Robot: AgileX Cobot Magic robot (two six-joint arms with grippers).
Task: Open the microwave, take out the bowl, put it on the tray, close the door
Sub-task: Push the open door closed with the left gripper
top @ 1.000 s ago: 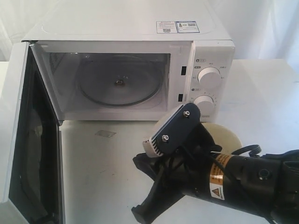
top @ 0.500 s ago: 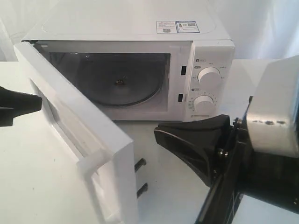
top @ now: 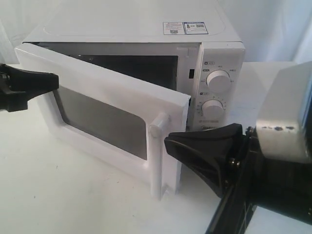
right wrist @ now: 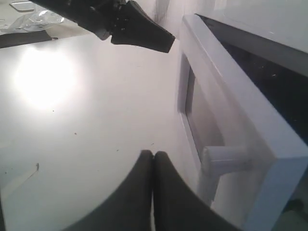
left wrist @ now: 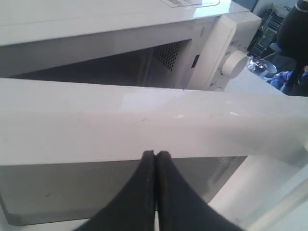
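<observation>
door swung nearer shut (latch edge ajar) | left tool at its top edge

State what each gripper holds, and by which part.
Nothing is held. The left gripper is shut, its tips at the door; the right gripper is shut and empty, off the door.

White microwave, door ajar (half-shut)

tabletop: white, glossy, one glare spot | backdrop: white cloth behind | clutter: dark, blurred, beyond tabletop edge
</observation>
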